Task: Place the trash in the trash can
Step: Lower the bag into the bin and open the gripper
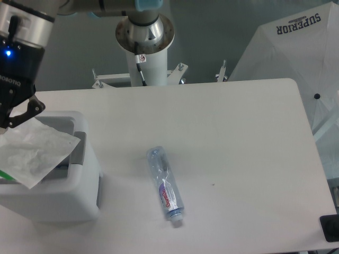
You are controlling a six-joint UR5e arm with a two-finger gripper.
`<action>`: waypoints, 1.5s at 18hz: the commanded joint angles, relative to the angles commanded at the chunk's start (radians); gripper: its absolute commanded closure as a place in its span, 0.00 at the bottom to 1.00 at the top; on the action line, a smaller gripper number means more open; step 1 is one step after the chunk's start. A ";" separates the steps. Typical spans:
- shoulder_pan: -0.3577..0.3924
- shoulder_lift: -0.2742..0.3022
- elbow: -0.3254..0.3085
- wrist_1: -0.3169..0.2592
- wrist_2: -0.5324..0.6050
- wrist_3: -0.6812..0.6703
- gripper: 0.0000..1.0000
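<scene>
Gripper (5, 119) sits at the far left edge, above the trash can (79, 185); its fingertips, at the frame edge, are pinching the bag. Only the dark body with a blue light and one black finger link show. White lettering on the gripper body is partly cut, unreadable beyond a few letters.

Plastic bag (34, 153) hangs from the gripper over the trash can's open top, one corner pointing toward the can's darker grey side panel. Its left part runs out of frame; a sliver of green strip shows at the left edge near the can's front rim. The gripper holds the bag. The bag hides most of the can's inside.

Trash can stands on the tabletop (228, 132) at the left side, its left wall cut off by the frame.

Bottle (166, 186) lies on its side on the tabletop, right of the trash can and well apart from it, cap end toward the near edge. Its label is red and white with small red writing, too blurred to read for sure.

Behind the trash can, past the tabletop's far edge, the robot base column (144, 42) stands, carrying a small tag too small to read. Far right of the can, a white panel (286, 47) reads "SUPERIOR". A dark object (331, 227) is cut off at the lower right corner.
</scene>
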 joint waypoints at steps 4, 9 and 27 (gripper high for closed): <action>0.000 0.046 -0.074 -0.002 0.002 0.002 1.00; 0.002 0.066 -0.160 -0.003 0.008 0.003 1.00; -0.021 -0.060 -0.106 -0.009 0.055 0.012 0.99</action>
